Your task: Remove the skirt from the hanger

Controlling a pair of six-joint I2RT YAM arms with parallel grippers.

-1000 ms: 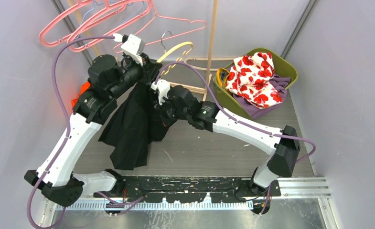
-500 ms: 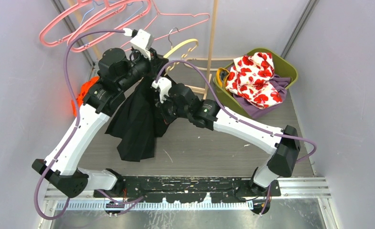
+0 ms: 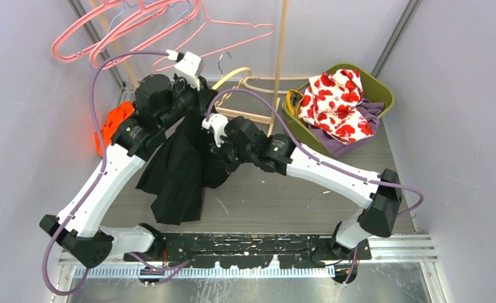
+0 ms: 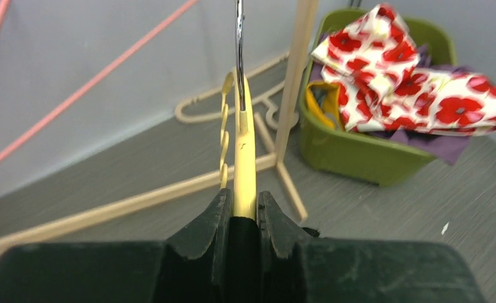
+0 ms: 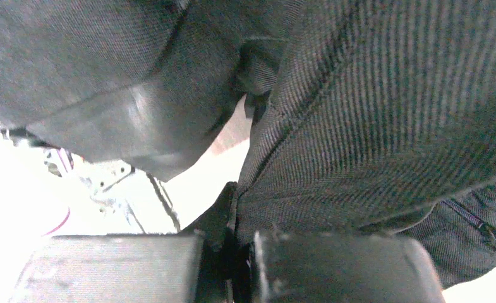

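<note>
Grey table (image 3: pixel 264 197), far-left corner: left gripper (image 4: pixel 244 201) clamps yellow plastic hanger (image 4: pixel 245 158), right gripper (image 5: pixel 237 221) pinches black twill skirt (image 5: pixel 384 126); you move both slightly.

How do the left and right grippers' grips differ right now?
The left gripper clamps the rigid yellow hanger just below its metal hook. The right gripper pinches a fold of the soft black skirt. From above, the left gripper sits at the skirt's top, farther from the bases, and the right gripper meets it lower down. Both are shut on their loads.
</note>
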